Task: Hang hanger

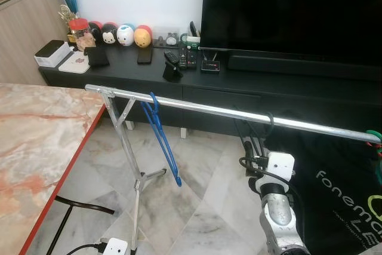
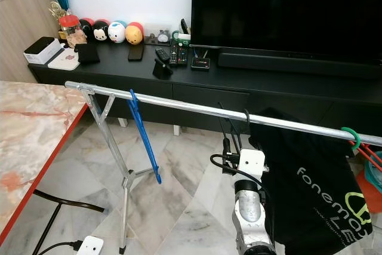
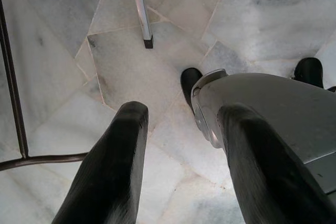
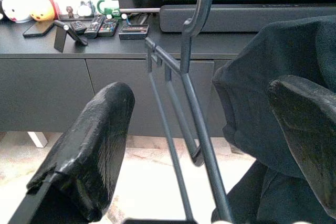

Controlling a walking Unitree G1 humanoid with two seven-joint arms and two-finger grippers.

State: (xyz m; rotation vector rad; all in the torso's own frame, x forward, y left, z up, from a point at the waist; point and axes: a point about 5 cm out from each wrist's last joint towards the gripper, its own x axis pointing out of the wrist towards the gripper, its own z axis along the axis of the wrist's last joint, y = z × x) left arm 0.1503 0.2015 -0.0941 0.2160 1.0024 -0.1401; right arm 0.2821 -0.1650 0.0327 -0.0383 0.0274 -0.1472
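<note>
A silver rail (image 1: 227, 113) crosses the head views from the left of the frame, dropping toward the right edge, held up by a folding metal stand (image 1: 128, 147) on the marble floor (image 1: 197, 195).

My right gripper (image 4: 197, 145) is raised just under the rail, right of centre in the head views, at the end of my silver right arm (image 2: 248, 213). Its two black fingers (image 4: 89, 150) stand wide apart, released. Between them hangs a dark grey hanger (image 4: 184, 103). Its hook runs up out of the top of the wrist picture, and in the right eye view that hook (image 2: 246, 116) curls over the rail. The hanger's long axis runs downward from the rail, its thin bars slanting toward the lower middle of the wrist frame. Whether either finger touches it I cannot tell.

A blue hanger (image 1: 162, 141) hangs from the rail near the stand, left of centre, edge-on, long axis sloping down to the right. A black garment (image 2: 310, 177) with pale lettering drapes from the rail at the right, just beside my gripper. A green hook (image 2: 351, 135) sits on the rail near the right edge.

My left gripper (image 3: 181, 166) points down at the floor beside my own grey body, fingers spread and empty.

Behind, a black TV cabinet (image 1: 239, 82) carries remotes (image 1: 182, 58), round toys (image 1: 125, 34) and a television (image 1: 286, 10). A marble-topped table (image 1: 36, 141) fills the lower left.
</note>
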